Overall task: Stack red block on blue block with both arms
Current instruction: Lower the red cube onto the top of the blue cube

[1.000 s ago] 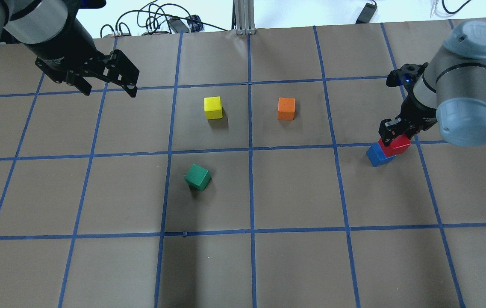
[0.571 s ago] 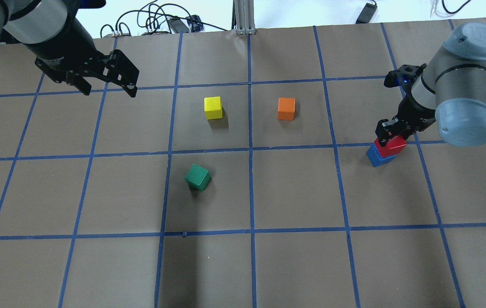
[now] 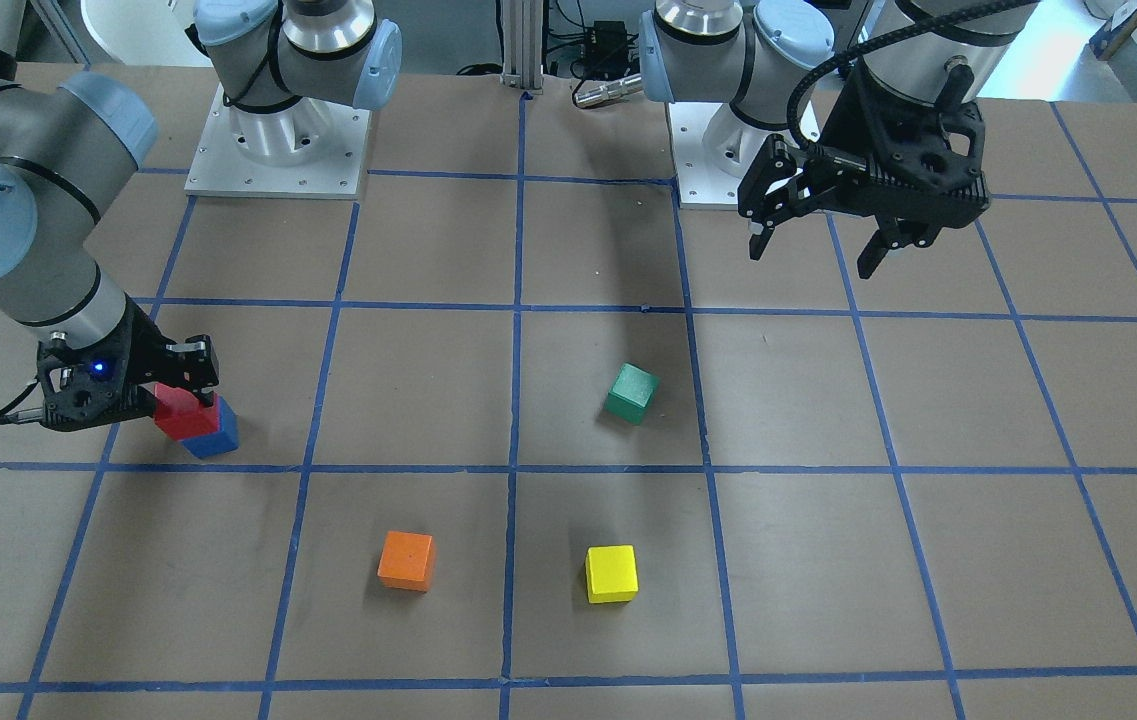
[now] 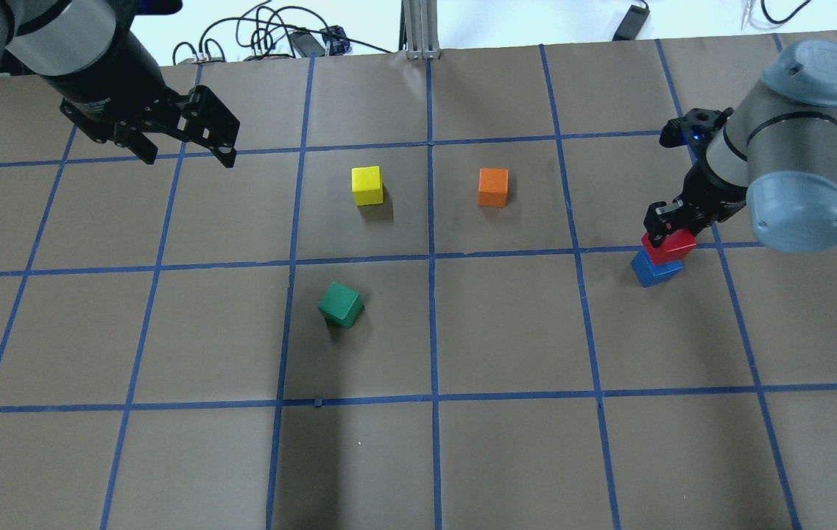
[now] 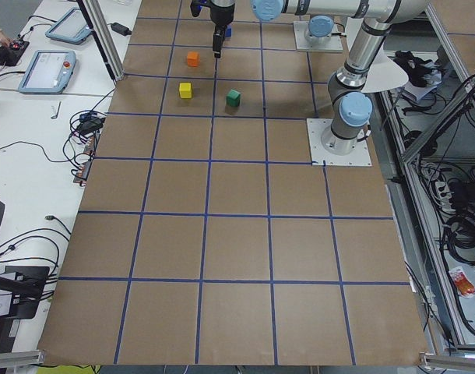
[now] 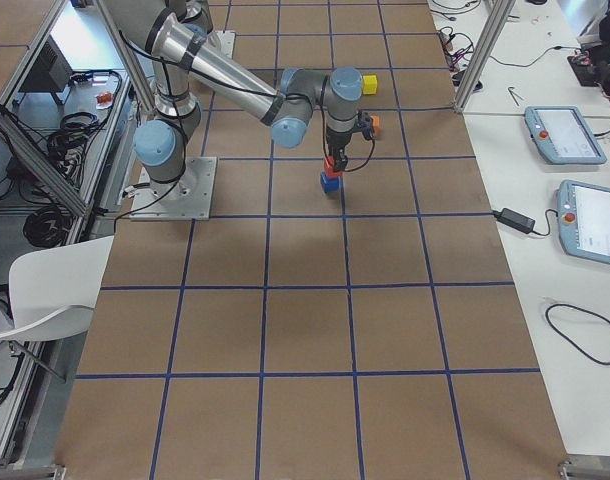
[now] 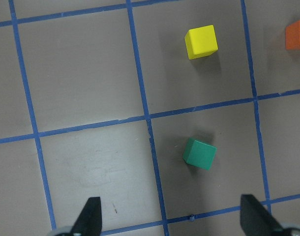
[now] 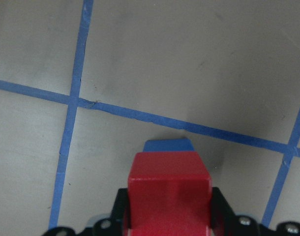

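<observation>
My right gripper (image 4: 672,227) is shut on the red block (image 4: 670,246) and holds it right over the blue block (image 4: 655,271), which sits on the table at the right. I cannot tell whether they touch. In the right wrist view the red block (image 8: 168,189) fills the space between the jaws and the blue block (image 8: 168,145) peeks out behind it. In the front-facing view the red block (image 3: 174,412) overlaps the blue block (image 3: 216,436). My left gripper (image 4: 188,156) is open and empty, high over the far left of the table, and also shows in the front-facing view (image 3: 812,258).
A yellow cube (image 4: 366,185) and an orange cube (image 4: 493,187) sit at mid-table far side. A green cube (image 4: 341,305) lies turned at the centre left, below my left gripper's view (image 7: 199,154). Cables lie beyond the far edge.
My right gripper has carried the red block a little to the left, so it sits more squarely over the blue block. The left arm has not moved.
</observation>
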`<state>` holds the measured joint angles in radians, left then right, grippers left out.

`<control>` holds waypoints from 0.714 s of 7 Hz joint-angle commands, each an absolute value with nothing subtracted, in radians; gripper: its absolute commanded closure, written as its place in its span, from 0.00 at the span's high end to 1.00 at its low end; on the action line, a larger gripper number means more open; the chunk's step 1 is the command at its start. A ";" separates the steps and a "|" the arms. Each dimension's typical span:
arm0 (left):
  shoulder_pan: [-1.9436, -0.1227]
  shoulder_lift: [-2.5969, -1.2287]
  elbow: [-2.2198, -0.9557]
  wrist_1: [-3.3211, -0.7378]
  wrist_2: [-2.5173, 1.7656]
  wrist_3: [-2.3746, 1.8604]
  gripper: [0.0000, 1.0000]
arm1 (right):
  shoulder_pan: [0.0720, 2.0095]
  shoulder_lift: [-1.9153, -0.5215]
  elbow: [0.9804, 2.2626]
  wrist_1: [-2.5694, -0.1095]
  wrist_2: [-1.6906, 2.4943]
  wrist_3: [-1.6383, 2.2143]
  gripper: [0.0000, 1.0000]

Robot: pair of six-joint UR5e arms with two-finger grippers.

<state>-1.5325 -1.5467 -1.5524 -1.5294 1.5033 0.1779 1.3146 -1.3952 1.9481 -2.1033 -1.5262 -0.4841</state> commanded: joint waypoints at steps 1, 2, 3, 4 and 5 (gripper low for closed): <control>-1.532 -1.548 -1.551 -1.529 1.505 0.178 1.00 | 1.315 -1.393 1.948 -2.108 -1.528 -0.488 0.00; -1.532 -1.548 -1.555 -1.529 1.503 0.181 1.00 | 1.315 -1.390 1.959 -2.115 -1.531 -0.495 0.00; -1.531 -1.555 -1.552 -1.529 1.503 0.173 1.00 | 1.315 -1.390 1.979 -2.149 -1.537 -0.503 0.00; -1.532 -1.555 -1.552 -1.529 1.503 0.176 1.00 | 1.313 -1.390 1.986 -2.169 -1.540 -0.506 0.00; -1.532 -1.557 -1.551 -1.529 1.503 0.175 1.00 | 1.313 -1.390 1.983 -2.172 -1.540 -0.506 0.00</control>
